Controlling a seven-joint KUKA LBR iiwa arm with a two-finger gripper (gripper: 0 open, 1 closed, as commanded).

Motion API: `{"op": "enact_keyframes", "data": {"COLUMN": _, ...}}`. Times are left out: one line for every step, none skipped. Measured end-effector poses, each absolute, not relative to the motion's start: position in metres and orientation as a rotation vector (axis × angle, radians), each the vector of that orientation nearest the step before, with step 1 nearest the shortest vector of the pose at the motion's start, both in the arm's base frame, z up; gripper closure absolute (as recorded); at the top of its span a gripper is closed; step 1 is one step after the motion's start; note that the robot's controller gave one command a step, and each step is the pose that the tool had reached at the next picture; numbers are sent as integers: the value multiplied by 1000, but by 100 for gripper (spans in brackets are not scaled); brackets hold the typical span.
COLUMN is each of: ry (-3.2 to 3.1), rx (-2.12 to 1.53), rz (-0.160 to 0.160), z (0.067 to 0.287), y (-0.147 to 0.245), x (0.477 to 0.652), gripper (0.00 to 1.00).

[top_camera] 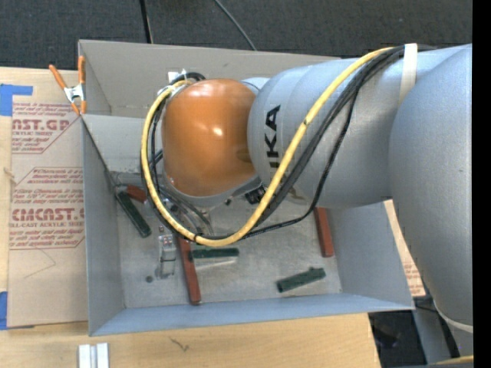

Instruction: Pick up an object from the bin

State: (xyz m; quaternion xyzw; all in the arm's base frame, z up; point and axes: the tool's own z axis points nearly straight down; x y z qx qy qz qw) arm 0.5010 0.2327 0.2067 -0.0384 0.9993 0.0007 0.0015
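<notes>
Gripper (165,257) low near the bin's (97,244) front-left corner — grip state cannot be told | brown stick (189,273) just beside it | dark green bar (215,255) near

Fairly bright, even light is falling on me from above. A soft white glare is sitting on my orange wrist cover (209,133) and along my grey arm (368,129). I am casting a mild shadow across the floor of the bin (261,265) under me, while its front strip is lying paler.
</notes>
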Motion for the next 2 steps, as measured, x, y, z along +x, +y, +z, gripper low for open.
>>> {"op": "enact_keyframes", "data": {"ry": 3135, "rx": 83, "rz": 5, "z": 136, "y": 225, "x": 521, "gripper": 0}}
{"op": "enact_keyframes", "data": {"ry": 3139, "rx": 59, "rz": 2, "z": 83, "y": 209, "x": 538, "gripper": 0}}
